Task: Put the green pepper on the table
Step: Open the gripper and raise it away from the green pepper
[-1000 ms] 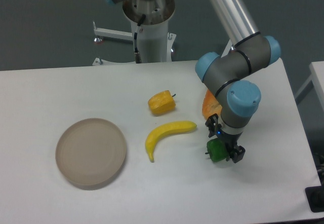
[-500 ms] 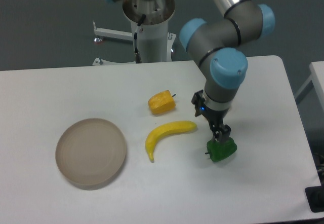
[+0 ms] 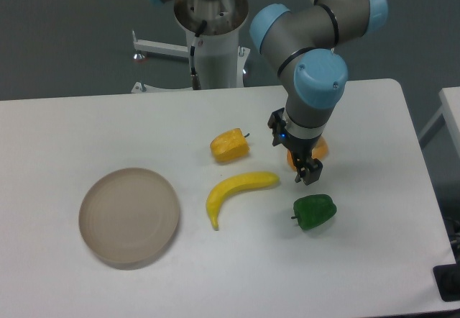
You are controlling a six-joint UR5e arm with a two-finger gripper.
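Note:
The green pepper (image 3: 314, 212), glossy and dark green, rests on the white table (image 3: 65, 131) right of centre, its stem pointing left. My gripper (image 3: 308, 173) hangs just above and behind the pepper, clear of it with a small gap showing. Its fingers (image 3: 314, 172) point down and hold nothing; from this angle I cannot make out how far apart they stand.
A banana (image 3: 238, 193) lies left of the pepper. A yellow pepper (image 3: 229, 145) sits behind the banana. An orange piece (image 3: 319, 149) is partly hidden behind my wrist. A round beige plate (image 3: 129, 216) stands at front left. The arm's base column (image 3: 212, 26) rises at the back.
The gripper has let go of the green pepper and risen up and back. The pepper stays on the table where it was set down.

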